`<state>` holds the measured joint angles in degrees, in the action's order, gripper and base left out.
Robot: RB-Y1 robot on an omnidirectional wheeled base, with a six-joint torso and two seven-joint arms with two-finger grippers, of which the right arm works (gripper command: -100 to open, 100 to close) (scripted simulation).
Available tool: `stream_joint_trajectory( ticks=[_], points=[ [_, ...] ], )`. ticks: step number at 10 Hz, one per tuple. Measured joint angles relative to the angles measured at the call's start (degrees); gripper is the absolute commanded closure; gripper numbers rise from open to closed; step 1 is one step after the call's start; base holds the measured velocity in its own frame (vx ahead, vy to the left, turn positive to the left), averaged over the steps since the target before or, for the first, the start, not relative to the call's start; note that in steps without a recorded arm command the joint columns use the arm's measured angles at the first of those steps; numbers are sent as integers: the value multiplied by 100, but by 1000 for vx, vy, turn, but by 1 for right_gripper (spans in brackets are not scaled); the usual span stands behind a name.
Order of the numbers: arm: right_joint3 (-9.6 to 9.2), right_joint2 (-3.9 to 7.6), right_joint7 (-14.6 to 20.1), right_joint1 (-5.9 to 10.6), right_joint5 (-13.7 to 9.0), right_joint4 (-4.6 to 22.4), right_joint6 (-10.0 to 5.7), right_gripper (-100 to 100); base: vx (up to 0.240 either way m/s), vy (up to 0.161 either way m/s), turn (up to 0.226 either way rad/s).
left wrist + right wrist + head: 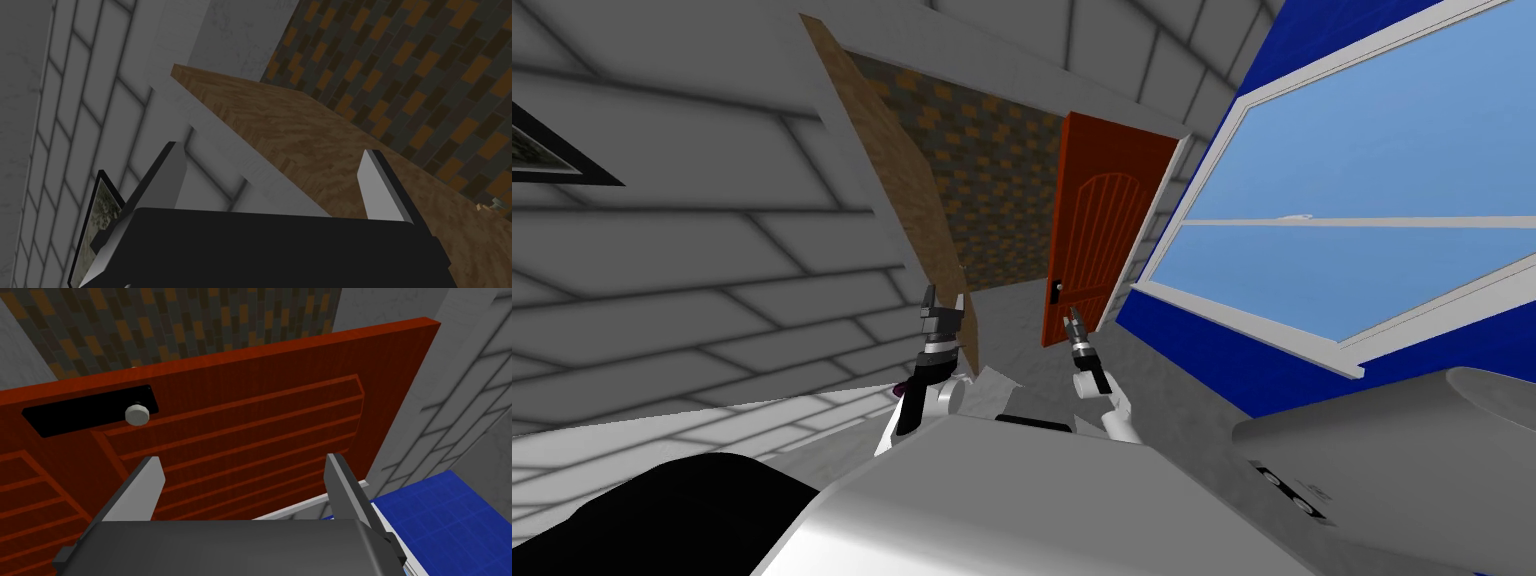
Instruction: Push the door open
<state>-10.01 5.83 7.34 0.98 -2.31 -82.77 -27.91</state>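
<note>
Your left gripper (pixel 946 298), fingers spread, hangs by the near edge of the brown wooden door (pixel 897 185), which stands ajar on the left. Your right gripper (pixel 1073 322), also spread, faces the red door (pixel 1092 225) beside its knob (pixel 137 414). You have a window (pixel 1362 210) at far right.

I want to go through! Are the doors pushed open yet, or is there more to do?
Partly. The brown door and the red door already stand apart, with the patterned wall showing between them. In hand: my left jaws, open, are by the brown door's edge; my right jaws, open, face the red door near its knob. Left: pushing wider.
</note>
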Motion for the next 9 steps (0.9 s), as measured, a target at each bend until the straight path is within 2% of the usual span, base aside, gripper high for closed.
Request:
stream_joint_trajectory(
  ticks=[9],
  points=[
    [-168, 38, 190, 844, 72, 1376, 111, -100, 82, -109, 52]
  ],
)
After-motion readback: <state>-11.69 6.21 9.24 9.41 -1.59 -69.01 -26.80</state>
